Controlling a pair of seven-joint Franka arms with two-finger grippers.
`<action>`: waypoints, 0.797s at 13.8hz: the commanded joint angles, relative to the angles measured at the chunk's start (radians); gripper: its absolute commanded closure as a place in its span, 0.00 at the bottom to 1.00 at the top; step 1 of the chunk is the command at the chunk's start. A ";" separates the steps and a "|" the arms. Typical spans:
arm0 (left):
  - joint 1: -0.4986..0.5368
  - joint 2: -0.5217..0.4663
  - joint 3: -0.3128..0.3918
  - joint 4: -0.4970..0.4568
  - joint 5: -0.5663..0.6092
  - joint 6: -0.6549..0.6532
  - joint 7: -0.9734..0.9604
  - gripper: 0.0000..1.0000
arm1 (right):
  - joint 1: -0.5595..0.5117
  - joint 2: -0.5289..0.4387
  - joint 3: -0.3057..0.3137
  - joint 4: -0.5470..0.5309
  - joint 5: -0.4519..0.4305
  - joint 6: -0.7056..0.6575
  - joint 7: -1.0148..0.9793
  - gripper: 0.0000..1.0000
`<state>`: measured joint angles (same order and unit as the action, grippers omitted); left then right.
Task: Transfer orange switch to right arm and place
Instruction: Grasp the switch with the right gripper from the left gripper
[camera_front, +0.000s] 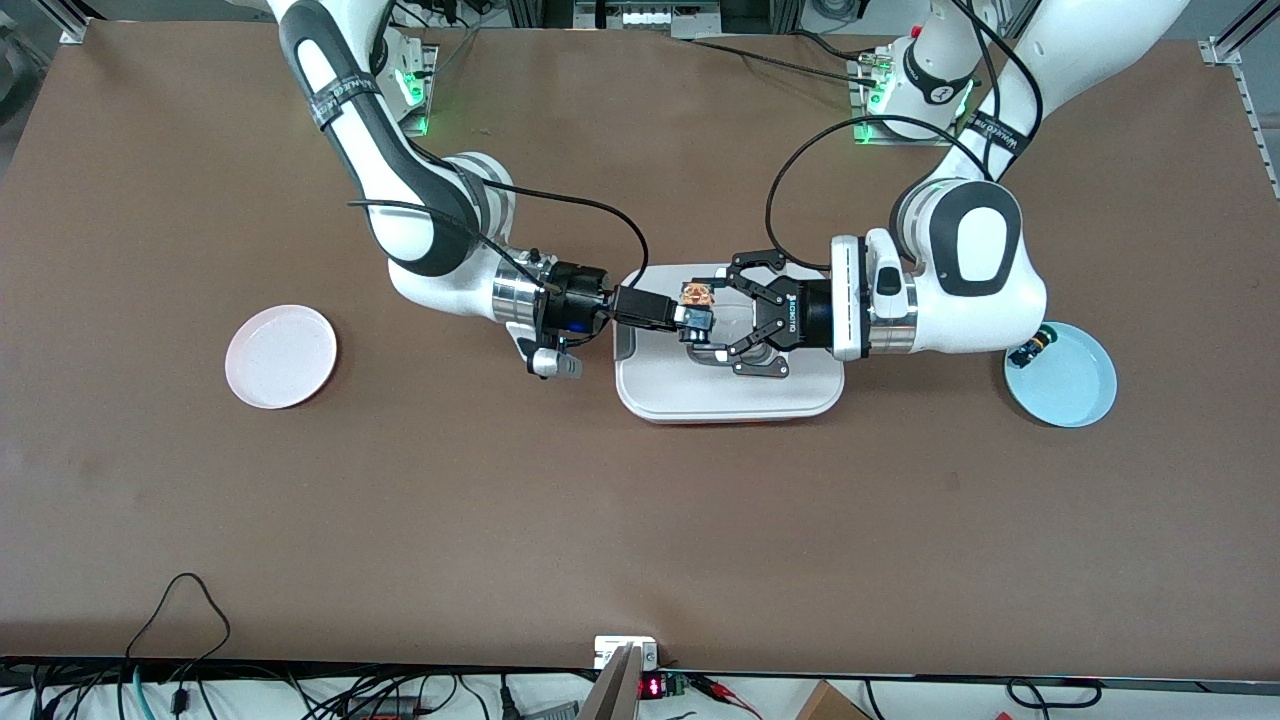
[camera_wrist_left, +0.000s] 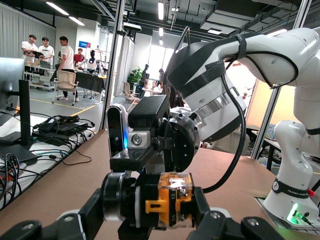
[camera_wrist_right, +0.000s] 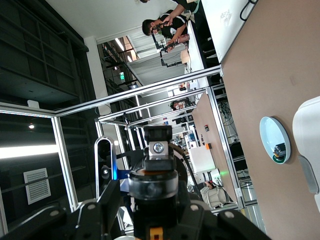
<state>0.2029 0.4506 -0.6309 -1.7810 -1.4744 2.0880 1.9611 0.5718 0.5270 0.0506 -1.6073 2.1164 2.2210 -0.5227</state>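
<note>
The orange switch (camera_front: 698, 296) is up in the air over the white tray (camera_front: 730, 405) at the middle of the table (camera_front: 640, 520), caught between the two grippers where they meet. Read as a clock on the front view with the tray at its centre, the left gripper (camera_front: 708, 320) comes in from 3 o'clock. Its black linkage fingers (camera_wrist_left: 97, 212) sit wide apart on either end of the switch (camera_wrist_left: 170, 200), clamping it lengthwise. The right gripper (camera_front: 686, 316) comes in from 9 o'clock and its tip is right against the switch's dark body. Whether it has a grip on the switch, I cannot tell. In the right wrist view the switch (camera_wrist_right: 152, 187) shows end-on, a black round barrel with a sliver of orange below it.

The table is a plain brown board. A pink plate (camera_front: 281, 356) lies on it at 9 o'clock from the tray, toward the right arm's end. A light blue plate (camera_front: 1070, 395) lies at 3 o'clock, toward the left arm's end, with a small dark switch (camera_front: 1033, 347) near its rim. The arm bases stand at about 11 and 1 o'clock, each lit green.

The left wrist view looks out on an open workshop with ceiling strip lights, a group of people (camera_wrist_left: 45, 50) standing by desks, and cables on a white desk.
</note>
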 joint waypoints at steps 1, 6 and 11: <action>0.007 -0.026 -0.010 -0.031 -0.037 0.010 0.041 0.79 | 0.005 -0.015 -0.005 -0.013 0.024 0.009 -0.023 0.49; 0.003 -0.021 -0.010 -0.037 -0.037 0.009 0.039 0.79 | 0.007 -0.015 -0.005 -0.011 0.024 0.008 -0.023 0.64; 0.004 -0.021 -0.010 -0.037 -0.037 0.007 0.038 0.57 | 0.007 -0.013 -0.006 -0.011 0.024 0.008 -0.030 0.92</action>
<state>0.2025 0.4507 -0.6319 -1.7847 -1.4800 2.0887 1.9611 0.5731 0.5277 0.0506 -1.6151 2.1164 2.2230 -0.5281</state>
